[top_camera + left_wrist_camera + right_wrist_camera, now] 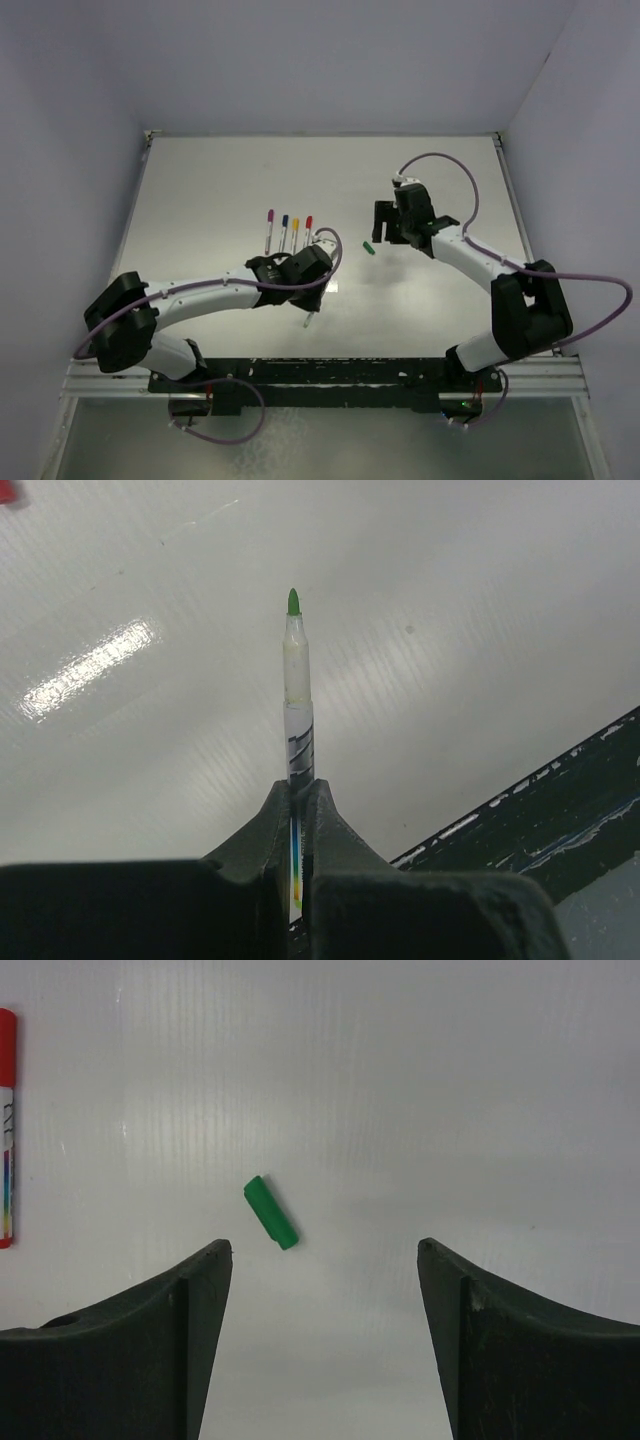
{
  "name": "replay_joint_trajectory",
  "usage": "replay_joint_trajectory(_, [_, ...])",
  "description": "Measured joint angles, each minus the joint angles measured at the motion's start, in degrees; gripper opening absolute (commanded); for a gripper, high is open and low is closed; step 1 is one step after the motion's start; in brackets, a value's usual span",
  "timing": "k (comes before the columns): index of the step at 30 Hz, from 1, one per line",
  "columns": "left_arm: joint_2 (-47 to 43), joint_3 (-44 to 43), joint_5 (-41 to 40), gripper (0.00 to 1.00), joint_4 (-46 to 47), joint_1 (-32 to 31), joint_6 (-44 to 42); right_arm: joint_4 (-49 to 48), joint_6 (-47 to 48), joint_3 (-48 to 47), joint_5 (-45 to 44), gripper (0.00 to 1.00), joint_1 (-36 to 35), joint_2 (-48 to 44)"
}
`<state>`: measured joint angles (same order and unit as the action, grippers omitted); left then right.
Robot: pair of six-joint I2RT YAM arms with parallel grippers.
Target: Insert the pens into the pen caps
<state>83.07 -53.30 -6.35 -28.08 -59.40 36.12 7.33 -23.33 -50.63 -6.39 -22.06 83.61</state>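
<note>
l gripper (pixel 298 790) pinches green-tip pen (pixel 297 695), tip pointing 12 o'clock. r gripper (pixel 325 1250) spread; green cap (pixel 271 1213) lies flat, axis 11-to-5.

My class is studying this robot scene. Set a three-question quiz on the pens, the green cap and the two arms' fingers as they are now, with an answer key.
1. True or false: the left arm's fingers are shut on the thin white pen with a green tip.
2. The small green plastic cap is: A) gripped by the right arm's fingers; B) lying on the white table, untouched, with those fingers open; C) already on the pen.
3. Fill in: in the top view, ___ other pens with coloured ends lie side by side on the table.

Key: 1 true; 2 B; 3 four.
</note>
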Motion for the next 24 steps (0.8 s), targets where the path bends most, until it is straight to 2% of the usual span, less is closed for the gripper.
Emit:
replay_joint_trajectory(3, [-1.6,1.9,1.2,0.00,1.9,0.0,-0.4,0.0,1.8,-2.5,1.3,0.75,0.0,3.2])
replay_joint_trajectory(9, [-4.6,3.5,2.0,0.00,3.7,0.0,-0.4,0.1,4.7,-3.5,5.0,0.63,0.0,7.0])
replay_joint_trajectory(15, [-5.1,5.0,3.2,0.00,6.4,0.0,-0.4,0.3,7.1,-4.0,7.7,0.61,-0.2,10.2])
replay_joint_trajectory(24, [-5.1,5.6,3.8,0.00,8.3,0.0,-0.3,1.0,10.0,-7.4,6.5,0.58,-2.9,13.2])
